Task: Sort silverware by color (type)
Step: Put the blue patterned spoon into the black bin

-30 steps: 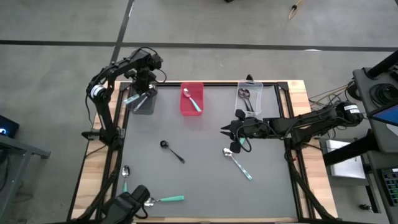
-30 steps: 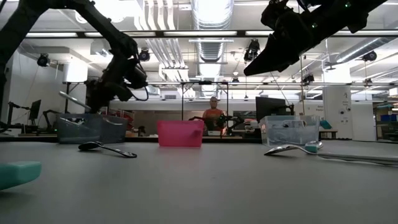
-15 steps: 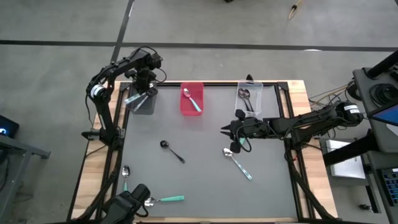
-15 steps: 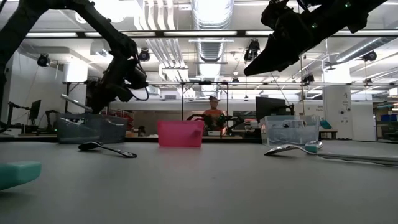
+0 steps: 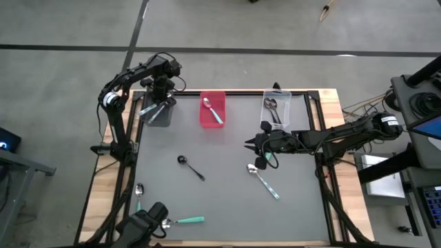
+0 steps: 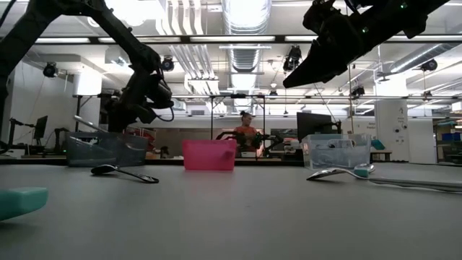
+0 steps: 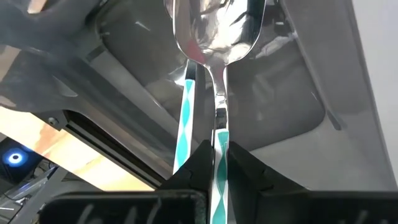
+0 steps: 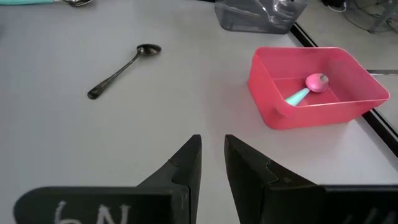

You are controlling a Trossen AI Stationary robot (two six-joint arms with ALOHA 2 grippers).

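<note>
Silverware is scattered over the matte grey table [image 5: 227, 200] and in three small bins at its far edge. The left gripper [image 7: 214, 163] pinches a spoon with a glossy bowl and a teal-and-white patterned handle [image 7: 219, 121] above the smoky translucent bin [image 5: 157, 114]; a second spoon like it [image 7: 186, 106] lies just beside, inside the bin. The pink plastic bin [image 8: 317, 87] holds one teal-handled spoon [image 8: 305, 90], and the clear bin [image 5: 275, 107] holds dark spoons — hard to count. On the open mat lie a slim black spoon [image 8: 121, 68], a teal-handled spoon [image 5: 263, 180], and two more near the front edge [image 5: 182, 221], partly hidden by a camera mount. The right gripper [image 8: 212, 163] hovers over the mat with its fingers slightly parted, holding nothing.
</note>
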